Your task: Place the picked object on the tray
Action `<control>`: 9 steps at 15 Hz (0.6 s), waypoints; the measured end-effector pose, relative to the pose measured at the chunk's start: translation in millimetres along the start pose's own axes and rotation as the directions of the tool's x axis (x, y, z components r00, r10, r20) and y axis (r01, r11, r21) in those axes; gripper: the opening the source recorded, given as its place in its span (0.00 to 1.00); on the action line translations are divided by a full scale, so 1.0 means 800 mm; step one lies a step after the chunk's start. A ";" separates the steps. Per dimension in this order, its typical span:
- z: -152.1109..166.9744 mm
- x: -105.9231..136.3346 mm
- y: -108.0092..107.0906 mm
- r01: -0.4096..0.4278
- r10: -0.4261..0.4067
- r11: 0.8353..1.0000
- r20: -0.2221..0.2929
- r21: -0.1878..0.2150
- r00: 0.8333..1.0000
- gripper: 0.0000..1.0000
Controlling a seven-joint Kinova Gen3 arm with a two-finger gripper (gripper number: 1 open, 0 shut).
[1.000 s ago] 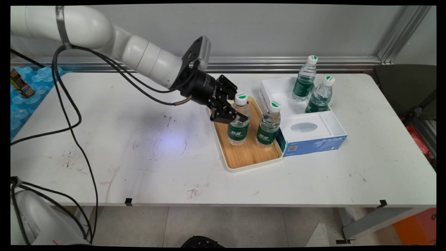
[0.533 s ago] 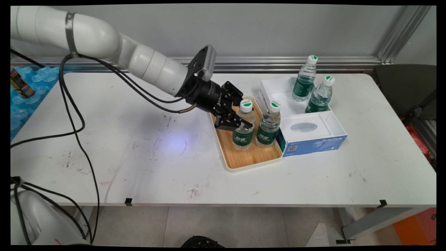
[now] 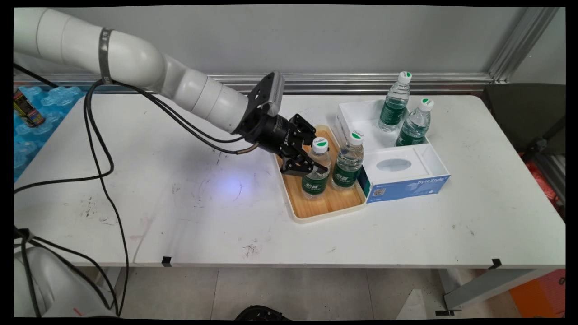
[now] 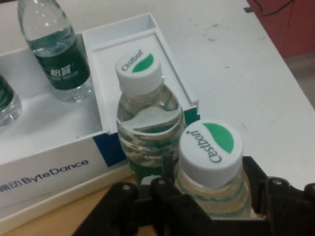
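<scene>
My gripper (image 3: 310, 164) is shut on a clear water bottle with a green label (image 3: 315, 179), gripping it just below its white and green cap. The bottle is upright, low over the wooden tray with the cream rim (image 3: 326, 215), its base at or near the wood. A second identical bottle (image 3: 348, 163) stands on the tray just to its right. In the hand view the held bottle's cap (image 4: 210, 145) sits between the fingers of my gripper (image 4: 211, 199), with the second bottle (image 4: 147, 115) right behind it.
A white open box with a blue front (image 3: 406, 187) touches the tray's right side and holds two more bottles (image 3: 394, 106) (image 3: 414, 124). A can (image 3: 27, 108) stands on blue packaging off the table's far left. Black cables (image 3: 97, 149) hang over the left.
My gripper has carried the bottle down and to the right over the tray, closer to the second bottle. The other bottles and the box have not moved.
</scene>
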 end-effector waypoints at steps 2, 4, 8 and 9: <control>0.003 -0.003 0.001 0.002 -0.002 1.000 0.004 -0.002 1.000 0.00; 0.005 -0.005 0.002 0.003 -0.003 1.000 0.007 -0.003 1.000 0.00; 0.009 -0.009 0.003 0.007 -0.007 1.000 0.014 -0.005 1.000 1.00; 0.009 -0.010 0.003 0.008 -0.008 1.000 0.015 -0.004 1.000 1.00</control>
